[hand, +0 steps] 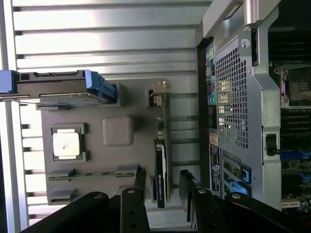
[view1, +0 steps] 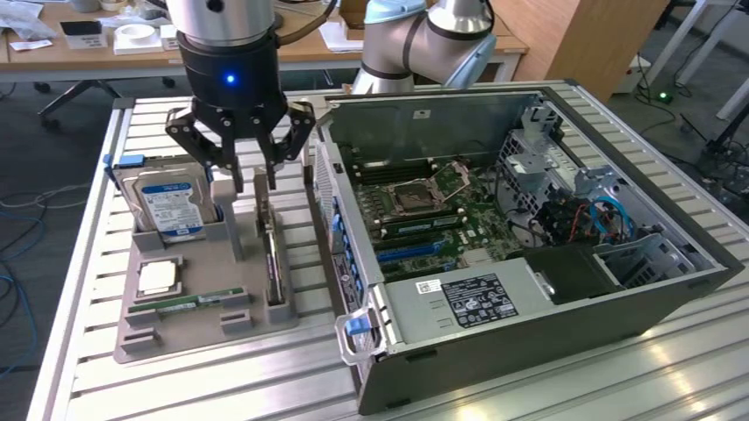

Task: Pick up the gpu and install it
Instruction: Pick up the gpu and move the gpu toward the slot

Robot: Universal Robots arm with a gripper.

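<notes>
The black multi-fingered tool (view1: 248, 175) hangs with its fingers spread apart just over the thin green-and-black gpu card (view1: 272, 254). The card stands edge-on in a grey plastic tray (view1: 193, 329), its faces hidden.

Place: you are working in a robotics lab set up in an office-like room.
Work surface: your end effector (view1: 252, 186) hangs over a slatted aluminium tabletop (view1: 82, 289) built like a machine frame.
Fixture: directly below the end effector, a grey moulded tray (view1: 175, 331) keeps loose computer parts in fitted slots.
Test piece: just beside the end effector lies an open computer case (view1: 562, 303), its motherboard (view1: 433, 206) bare.
Robot: behind the end effector you see the grey and light-blue joints of an industrial arm (view1: 422, 39).
Background: well beyond the end effector stand wooden desks (view1: 70, 54) with papers, a castor chair base (view1: 80, 92) and loose cables (view1: 14, 206) on carpet.
</notes>
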